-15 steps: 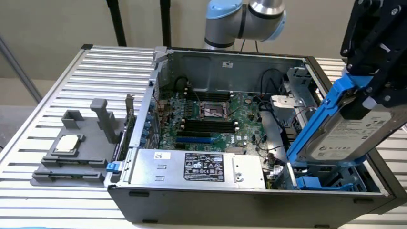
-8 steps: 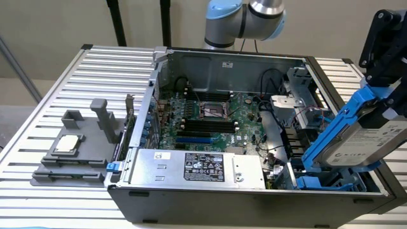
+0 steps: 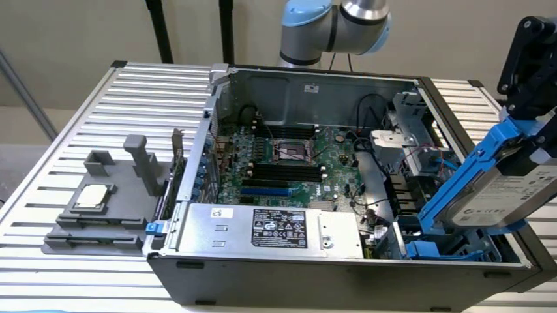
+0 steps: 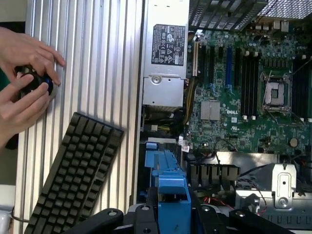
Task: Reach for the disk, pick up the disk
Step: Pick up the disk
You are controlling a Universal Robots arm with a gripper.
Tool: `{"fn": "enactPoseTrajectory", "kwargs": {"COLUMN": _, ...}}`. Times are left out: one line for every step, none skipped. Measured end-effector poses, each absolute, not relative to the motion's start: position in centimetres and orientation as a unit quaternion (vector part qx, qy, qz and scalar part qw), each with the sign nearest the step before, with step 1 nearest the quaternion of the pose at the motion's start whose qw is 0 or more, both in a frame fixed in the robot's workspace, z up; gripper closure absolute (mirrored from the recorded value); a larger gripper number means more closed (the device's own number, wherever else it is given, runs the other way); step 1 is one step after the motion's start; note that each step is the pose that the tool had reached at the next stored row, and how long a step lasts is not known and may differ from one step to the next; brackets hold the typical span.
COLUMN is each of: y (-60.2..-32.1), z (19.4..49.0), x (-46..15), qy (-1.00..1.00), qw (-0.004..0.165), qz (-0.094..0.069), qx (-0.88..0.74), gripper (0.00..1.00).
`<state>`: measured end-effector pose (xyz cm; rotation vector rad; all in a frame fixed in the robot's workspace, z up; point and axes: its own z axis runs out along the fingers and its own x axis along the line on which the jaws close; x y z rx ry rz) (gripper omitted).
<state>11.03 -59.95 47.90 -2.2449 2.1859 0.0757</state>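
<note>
The disk [image 3: 507,193] is a silver-grey hard drive with a white label in a bright blue carrier. It hangs tilted above the drive bay at the exterior view's right, clear of the case floor. My black gripper [image 3: 528,134] grips its upper end and is shut on it. In the wrist view the carrier [image 4: 171,192] appears edge-on, and my gripper [image 4: 173,217] has a black finger [image 4: 139,217] pressed on each side of it.
The open computer case [image 3: 348,277] holds the motherboard [image 3: 291,160] and the power supply [image 3: 270,228]. Blue brackets [image 3: 439,249] sit in the bay under the disk. A grey fixture [image 3: 96,215] carries a small silver chip [image 3: 93,195]. A keyboard [image 4: 73,175] and a person's hands [image 4: 24,83] are beside the case.
</note>
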Motion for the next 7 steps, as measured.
{"fn": "enactPoseTrajectory", "kwargs": {"y": -59.95, "z": 47.90, "x": 11.03, "qy": 0.697, "qw": 0.004, "qz": 0.024, "qx": -0.716, "gripper": 0.67}}
{"fn": "enactPoseTrajectory", "kwargs": {"y": -59.95, "z": 47.90, "x": 11.03, "qy": 0.697, "qw": 0.004, "qz": 0.024, "qx": -0.716, "gripper": 0.67}}
{"fn": "enactPoseTrajectory", "kwargs": {"y": -59.95, "z": 47.90, "x": 11.04, "qy": 0.697, "qw": 0.004, "qz": 0.024, "qx": -0.716, "gripper": 0.67}}
{"fn": "enactPoseTrajectory", "kwargs": {"y": -59.94, "z": 47.91, "x": 11.04, "qy": 0.697, "qw": 0.004, "qz": 0.024, "qx": -0.716, "gripper": 0.67}}
{"fn": "enactPoseTrajectory", "kwargs": {"y": -59.94, "z": 47.91, "x": 11.04, "qy": 0.697, "qw": 0.004, "qz": 0.024, "qx": -0.716, "gripper": 0.67}}
{"fn": "enactPoseTrajectory", "kwargs": {"y": -59.94, "z": 47.91, "x": 11.04, "qy": 0.697, "qw": 0.004, "qz": 0.024, "qx": -0.716, "gripper": 0.67}}
{"fn": "enactPoseTrajectory", "kwargs": {"y": -59.94, "z": 47.91, "x": 11.04, "qy": 0.697, "qw": 0.004, "qz": 0.024, "qx": -0.716, "gripper": 0.67}}
